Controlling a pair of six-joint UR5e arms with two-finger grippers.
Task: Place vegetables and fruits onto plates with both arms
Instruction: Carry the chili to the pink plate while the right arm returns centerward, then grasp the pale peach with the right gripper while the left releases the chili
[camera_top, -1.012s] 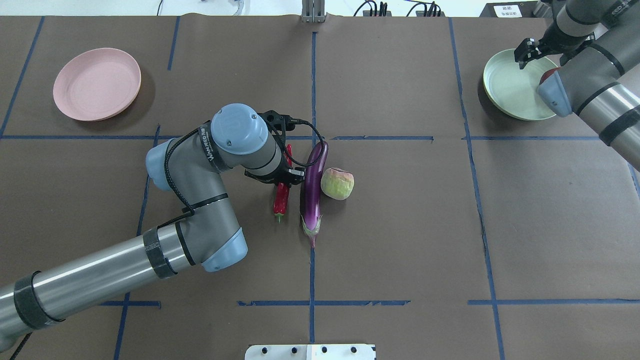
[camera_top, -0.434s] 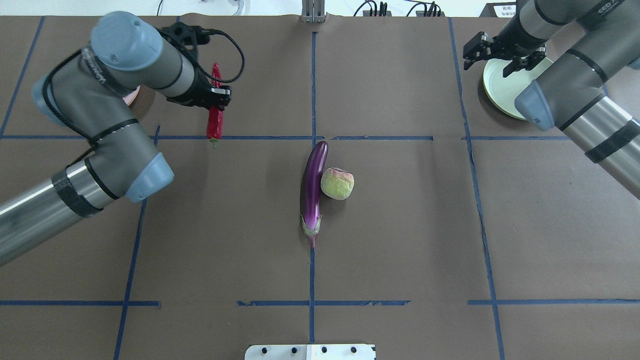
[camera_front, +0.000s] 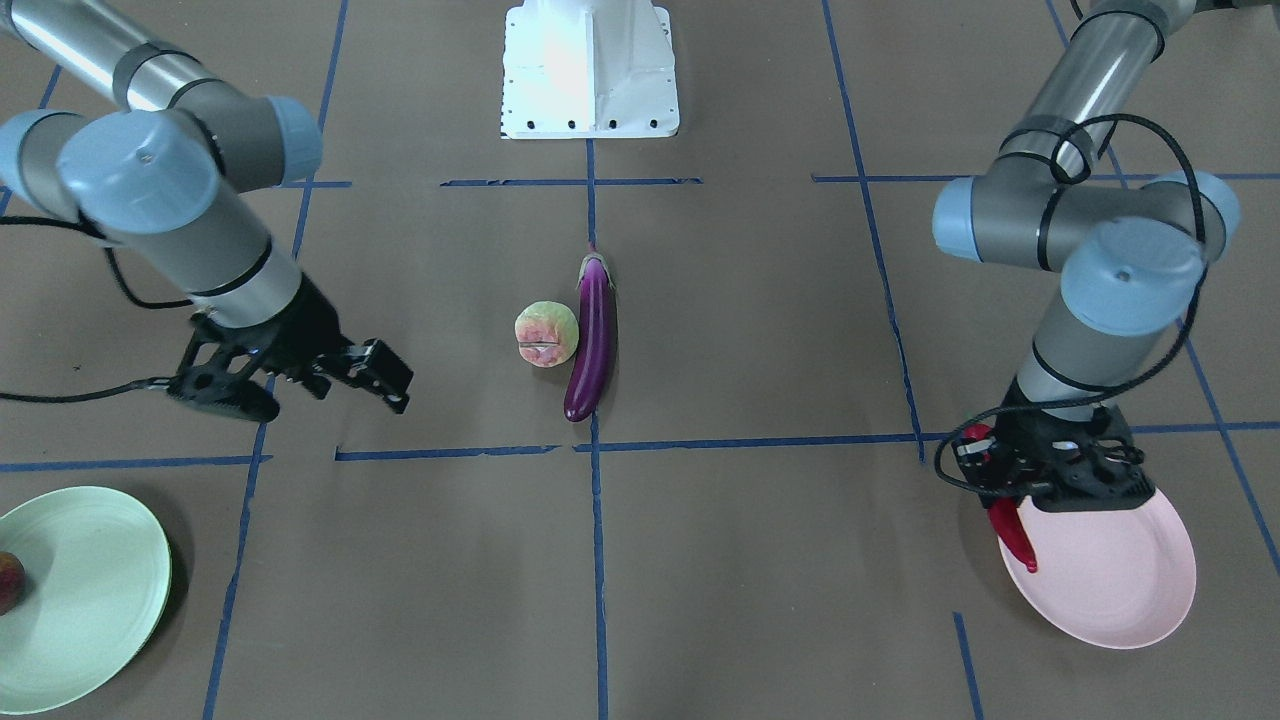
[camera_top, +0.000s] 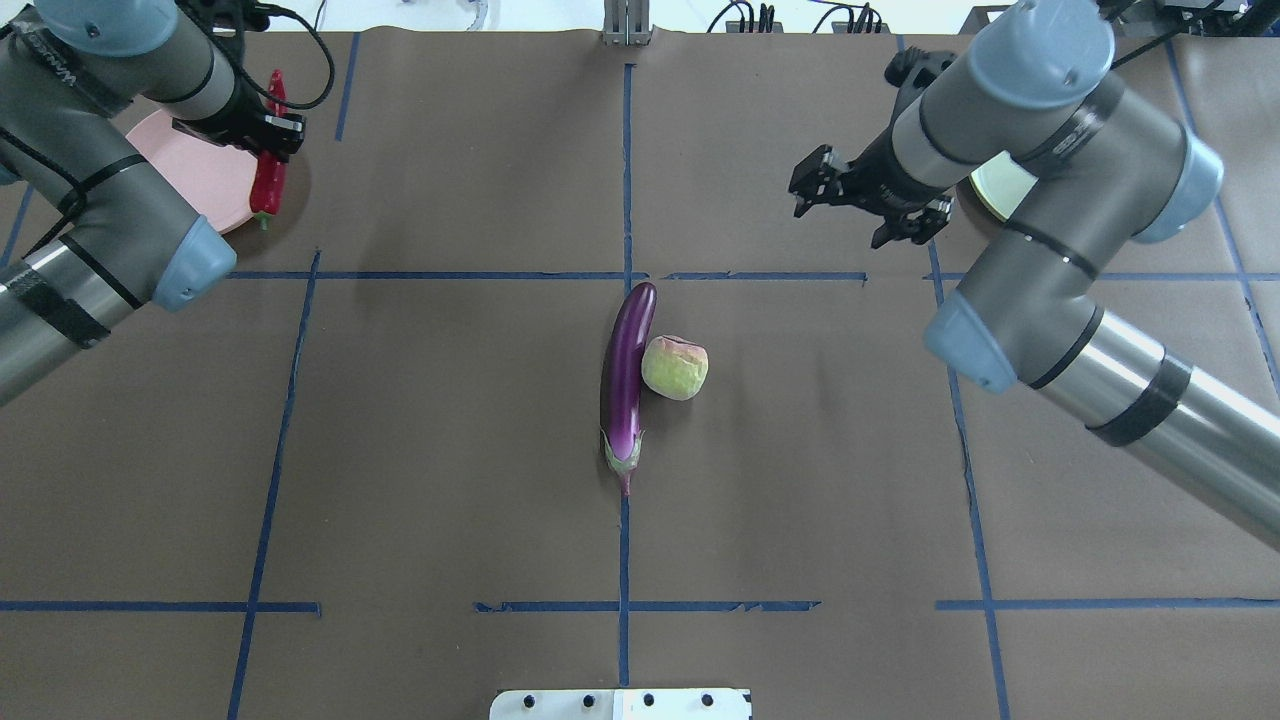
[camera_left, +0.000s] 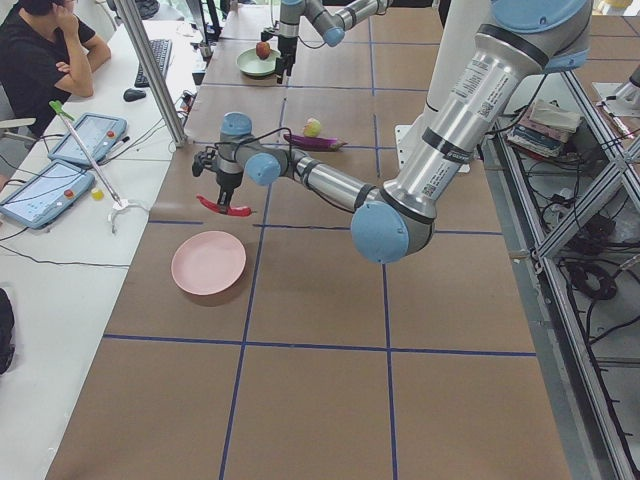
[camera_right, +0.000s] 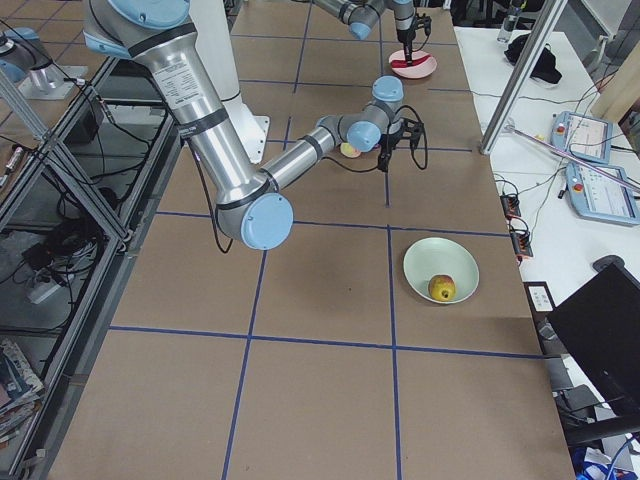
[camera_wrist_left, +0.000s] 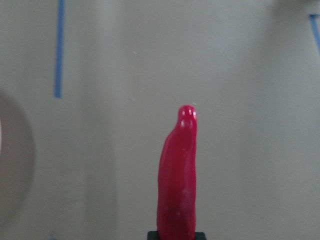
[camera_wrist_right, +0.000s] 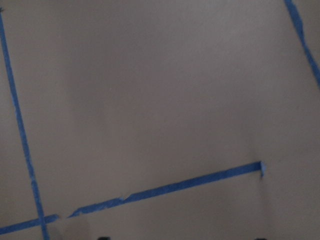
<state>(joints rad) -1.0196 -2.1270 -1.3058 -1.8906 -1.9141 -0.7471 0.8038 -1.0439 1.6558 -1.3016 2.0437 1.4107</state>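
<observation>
From my station I saw the left tool (camera_front: 1005, 478) clamped on the red chili pepper (camera_front: 1012, 533), holding it in the air over the edge of the pink plate (camera_front: 1110, 575) that faces the eggplant (camera_top: 626, 380). The right tool (camera_top: 860, 205) had its fingers apart with nothing between them, hovering between the eggplant and the mint green plate (camera_front: 75, 595) (its wrist camera gave me only brown paper and blue tape lines (camera_wrist_right: 165, 189)). The eggplant lay on the counter (camera_top: 450, 450) at its middle, with the pale green-pink fruit (camera_top: 675, 367) touching its side toward the mint green plate. The round yellow-red fruit (camera_right: 442, 288) sat inside the mint green plate, well apart from the eggplant
</observation>
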